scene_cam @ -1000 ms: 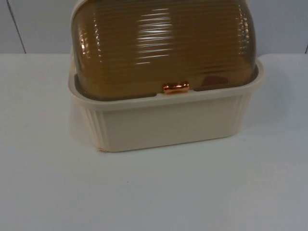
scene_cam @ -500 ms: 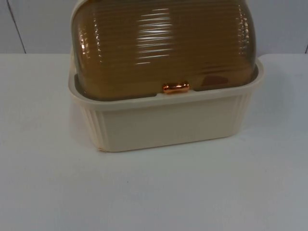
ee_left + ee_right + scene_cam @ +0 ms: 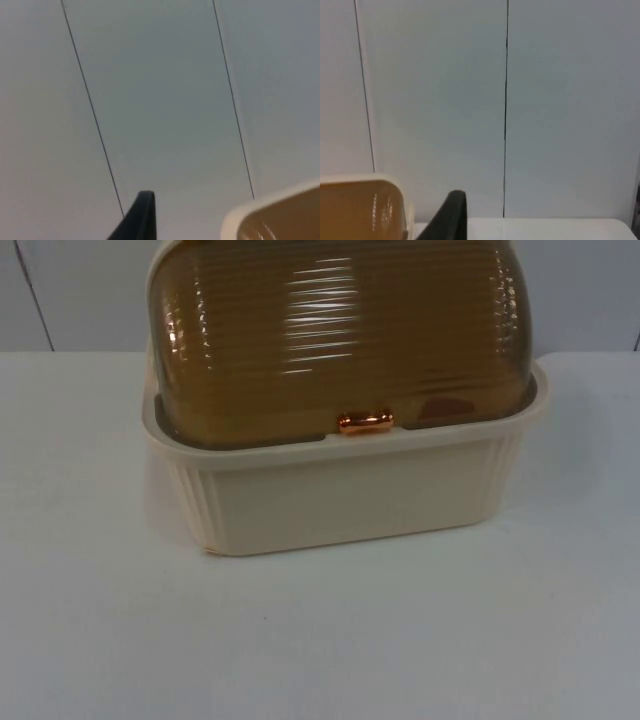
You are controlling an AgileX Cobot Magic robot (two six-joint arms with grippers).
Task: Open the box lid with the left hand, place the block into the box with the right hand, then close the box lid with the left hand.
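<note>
So the box (image 3: 345,485) is sitting pretty much dead centre on the white table (image 3: 320,640), cream ribbed body, backed up near the grey partition wall (image 3: 80,295). The amber see-through lid (image 3: 340,335) is down over it, domed and ridged, and its little copper handle (image 3: 365,422) sits right at the front rim. Through the lid on the right side there's a reddish smudge (image 3: 440,407) inside the box that could be the block, but honestly I can't say for sure.

Left gripper (image 3: 141,220): one black fingertip pokes up, pointing at the wall panels, with a corner of the lid just beside it. Whether it's clenched or released, can't tell.

Right gripper (image 3: 451,216) is the same story, one dark fingertip facing the wall with the lid's other corner beside it, table edge below. Can't tell its grip either. Neither one is touching the box
</note>
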